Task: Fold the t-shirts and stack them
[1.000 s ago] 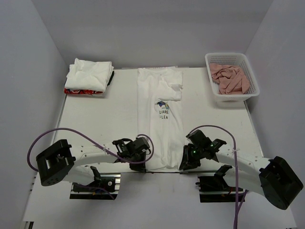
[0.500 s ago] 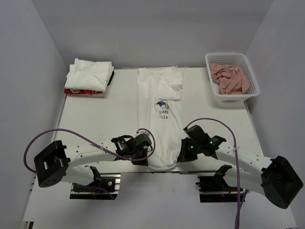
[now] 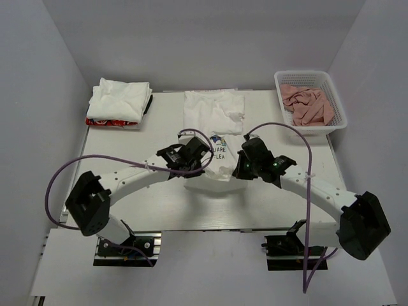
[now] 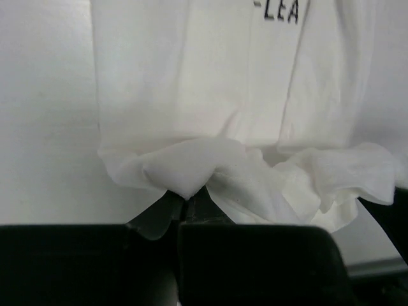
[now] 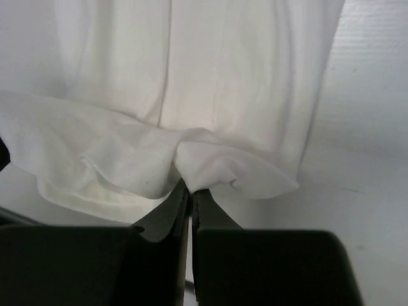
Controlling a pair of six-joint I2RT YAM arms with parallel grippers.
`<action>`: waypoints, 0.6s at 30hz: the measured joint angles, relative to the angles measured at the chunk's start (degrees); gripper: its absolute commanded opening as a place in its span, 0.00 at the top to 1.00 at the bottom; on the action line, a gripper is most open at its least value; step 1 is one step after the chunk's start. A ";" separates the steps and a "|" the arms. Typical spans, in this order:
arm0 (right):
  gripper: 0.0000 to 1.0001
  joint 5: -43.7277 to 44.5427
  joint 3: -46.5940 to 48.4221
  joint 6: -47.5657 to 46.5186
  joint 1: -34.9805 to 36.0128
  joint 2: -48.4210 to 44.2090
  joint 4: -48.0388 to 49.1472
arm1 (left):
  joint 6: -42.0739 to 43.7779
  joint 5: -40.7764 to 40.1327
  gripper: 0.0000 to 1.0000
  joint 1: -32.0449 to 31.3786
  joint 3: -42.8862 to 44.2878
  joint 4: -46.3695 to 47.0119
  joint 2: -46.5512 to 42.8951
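Note:
A white t-shirt (image 3: 213, 111) with a cartoon print and dark lettering lies lengthwise in the middle of the table. Its near hem (image 3: 220, 169) is lifted and carried over the belly. My left gripper (image 3: 194, 159) is shut on the hem's left corner (image 4: 185, 172). At the right corner (image 5: 204, 169), my right gripper (image 3: 242, 164) is likewise shut on the cloth. Both grippers hang side by side just short of the print. A second white t-shirt (image 3: 120, 99) lies folded on a small pile at the back left.
A white basket (image 3: 338, 121) with salmon-pink cloths (image 3: 307, 105) stands at the back right. Under the folded t-shirt lies a red patterned piece (image 3: 105, 122). Purple cables loop over both arms. Grey walls close in the table's sides and back.
Both grippers closed on the near hem at the table's front edge, then carried it away from the bases towards the collar, doubling the lower half of the t-shirt over the belly.

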 measured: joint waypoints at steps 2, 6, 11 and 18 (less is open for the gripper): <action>1.00 2.05 2.14 -0.85 -0.94 2.78 0.48 | 1.27 -1.27 1.00 2.34 3.23 -1.07 3.23; 1.00 4.74 5.46 -2.45 -2.93 7.43 3.34 | 4.83 -2.47 1.00 6.47 8.72 -0.98 7.19; 1.00 6.25 10.60 -5.07 -5.62 12.90 6.21 | 9.20 -2.03 1.00 11.15 14.38 0.44 11.39; 1.00 5.29 17.53 -7.37 -8.98 21.88 9.11 | 12.79 1.44 1.00 16.04 18.08 2.75 19.52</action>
